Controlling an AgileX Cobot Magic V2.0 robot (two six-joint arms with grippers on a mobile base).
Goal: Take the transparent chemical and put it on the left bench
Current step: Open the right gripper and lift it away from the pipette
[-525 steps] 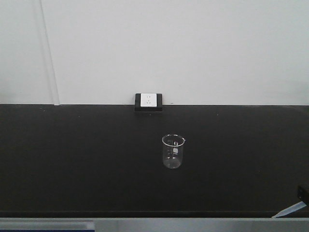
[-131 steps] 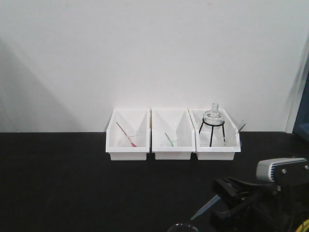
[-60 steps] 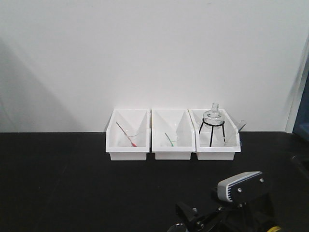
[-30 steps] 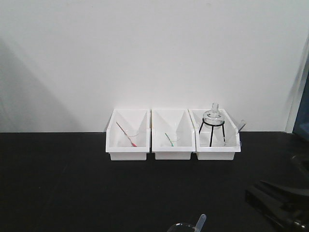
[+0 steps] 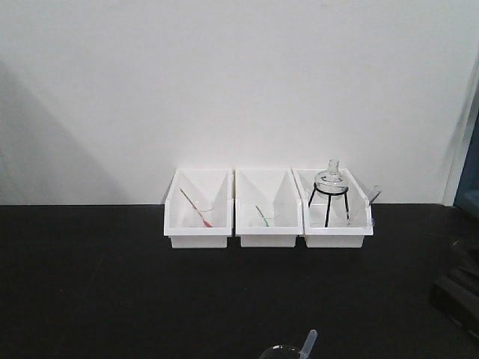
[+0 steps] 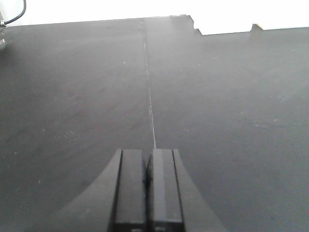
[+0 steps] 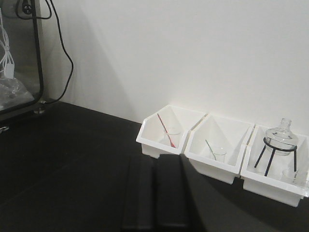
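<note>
The left tool (image 6: 148, 186) has its two flat black fingers pressed together with nothing between them, hanging over bare matte desk (image 6: 217, 106) crossed by a thin seam. The right tool (image 7: 155, 193) is likewise closed on nothing, its dark rectangular pads side by side, pointing toward the bins.

Only the front view shows the transparent chemical (image 5: 284, 351): its rounded clear glass rim just clears the near edge of that picture, right of centre, standing on the desk. The pipette (image 5: 307, 344) inside it is clear plastic, its long axis tilted with the top leaning up and to the right. At the near right edge of that view a dark blocky part of the robot (image 5: 458, 295) intrudes.

Farther back, three white plastic bins sit in a row against the plain white wall. The left bin (image 5: 197, 221) holds a small glass with a red-tipped stick, the middle bin (image 5: 268, 221) a small glass with a green-tipped one, and the right bin (image 5: 337, 223) a round glass flask (image 5: 331, 178) on a black wire tripod.

The right wrist view shows black cables (image 7: 60, 43) and a dark-framed cabinet (image 7: 21, 58) at the far left.
</note>
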